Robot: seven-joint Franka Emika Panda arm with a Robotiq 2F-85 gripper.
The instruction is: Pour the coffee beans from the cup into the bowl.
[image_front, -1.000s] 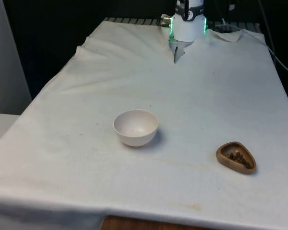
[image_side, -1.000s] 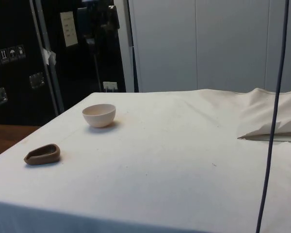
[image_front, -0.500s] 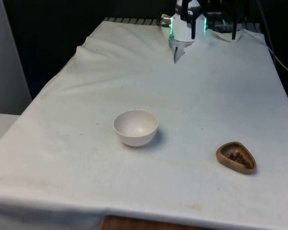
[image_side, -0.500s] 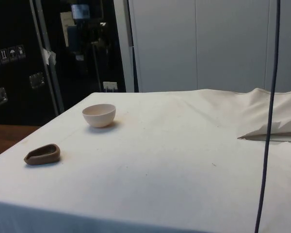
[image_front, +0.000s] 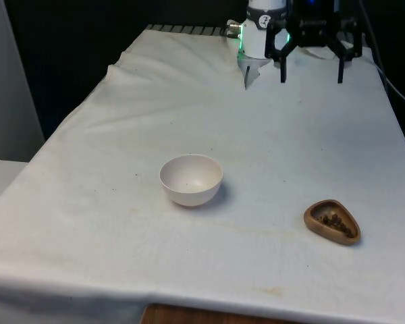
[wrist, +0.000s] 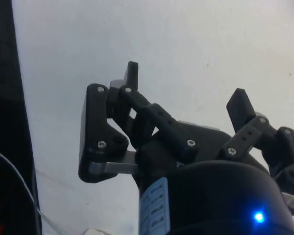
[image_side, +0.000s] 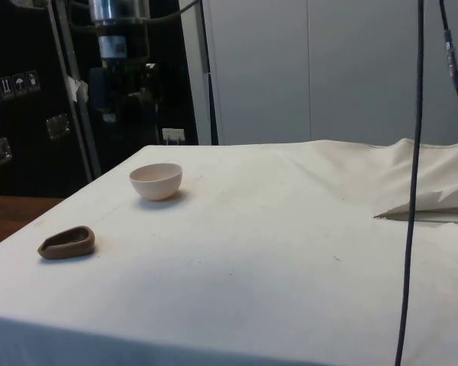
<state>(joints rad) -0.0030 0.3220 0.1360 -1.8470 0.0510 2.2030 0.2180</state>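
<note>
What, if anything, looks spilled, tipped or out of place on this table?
Nothing stands out. The white bowl sits upright, the brown cup keeps its coffee beans inside, and the open tool hangs above the far end of the cloth-covered table.

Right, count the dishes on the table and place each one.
2. A white bowl sits near the table's middle. A brown wooden cup holding coffee beans lies toward the front view's right, nearer that camera, apart from the bowl.
</note>
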